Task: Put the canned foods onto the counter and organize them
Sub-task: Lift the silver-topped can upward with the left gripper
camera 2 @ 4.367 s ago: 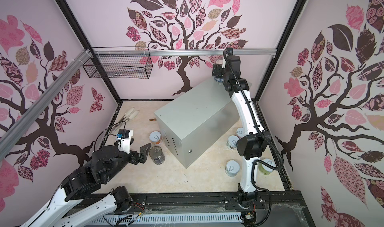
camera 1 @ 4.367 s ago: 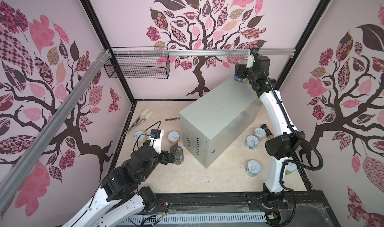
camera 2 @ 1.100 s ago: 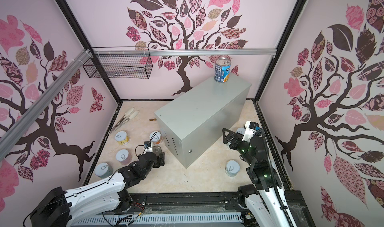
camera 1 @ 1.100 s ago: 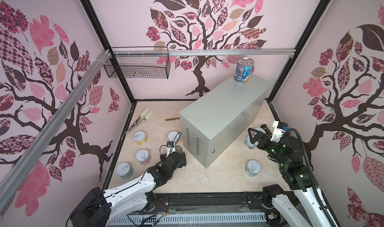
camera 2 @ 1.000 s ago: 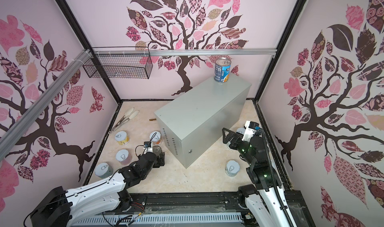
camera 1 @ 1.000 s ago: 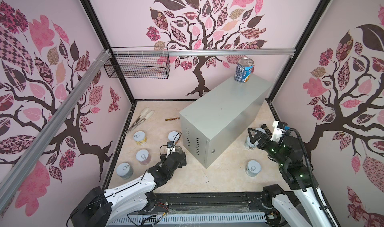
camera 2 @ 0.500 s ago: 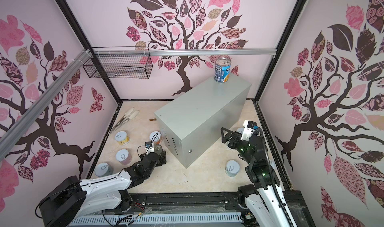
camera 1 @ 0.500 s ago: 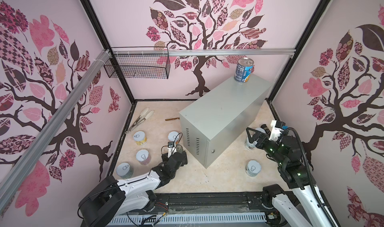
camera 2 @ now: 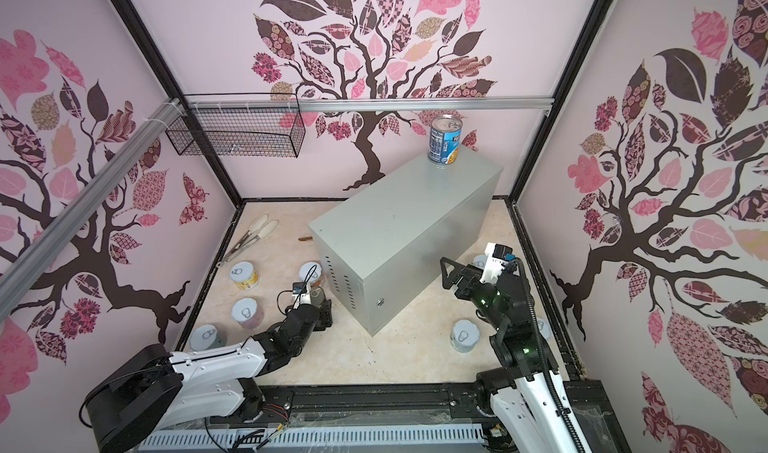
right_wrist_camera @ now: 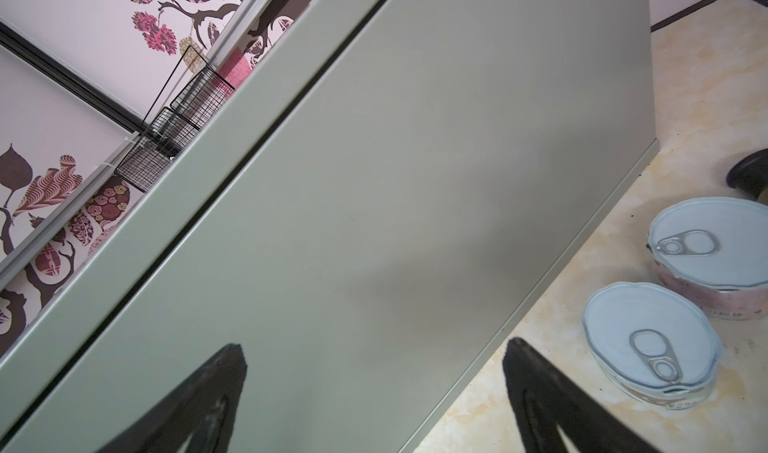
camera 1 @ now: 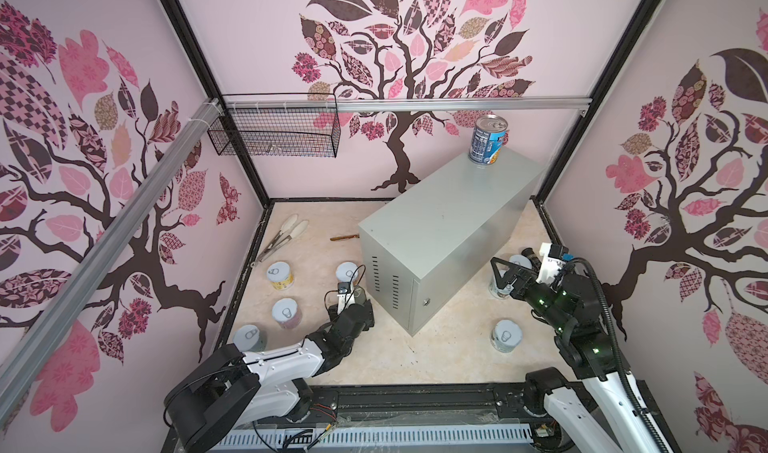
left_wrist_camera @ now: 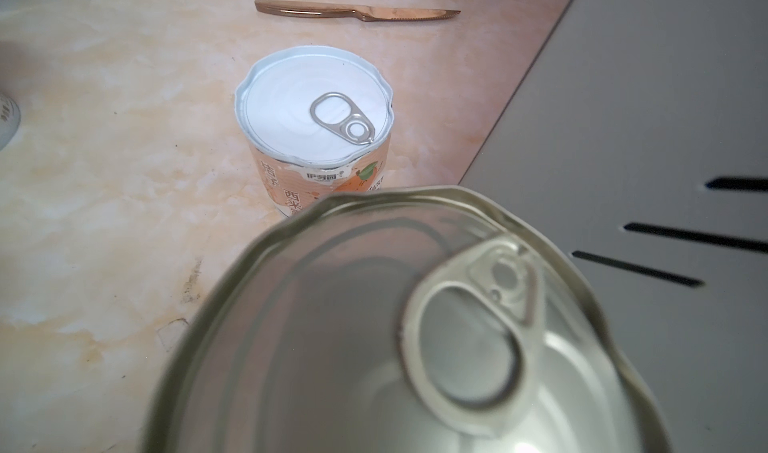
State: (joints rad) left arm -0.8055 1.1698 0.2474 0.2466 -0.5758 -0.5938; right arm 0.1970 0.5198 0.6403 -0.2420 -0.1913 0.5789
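The counter [camera 1: 449, 230] [camera 2: 399, 230] is the grey cabinet in the middle, and one tall blue can [camera 1: 487, 139] [camera 2: 445, 139] stands on its far corner. My left gripper [camera 1: 358, 301] [camera 2: 321, 302] reaches low around a dark can [camera 1: 360, 294] beside the vent slots. That can's silver lid [left_wrist_camera: 415, 326] fills the left wrist view and hides the fingers. Behind it stands a peach-labelled can [left_wrist_camera: 316, 127]. My right gripper [camera 1: 500, 274] [right_wrist_camera: 374, 359] hangs open and empty beside the counter's right wall [right_wrist_camera: 374, 181], close to two short cans [right_wrist_camera: 648, 343] [right_wrist_camera: 715, 239].
Short cans stand on the floor at left [camera 1: 279, 274] [camera 1: 286, 311] [camera 1: 249, 338], and one at front right [camera 1: 505, 334]. A copper knife [left_wrist_camera: 357, 10] and tongs [camera 1: 282, 233] lie at the back left. A dark jar [right_wrist_camera: 752, 172] lies at right. A wire basket [camera 1: 274, 131] hangs on the back wall.
My left arm has slid a little further onto the can beside the counter. The right gripper has come down and aside and stays open.
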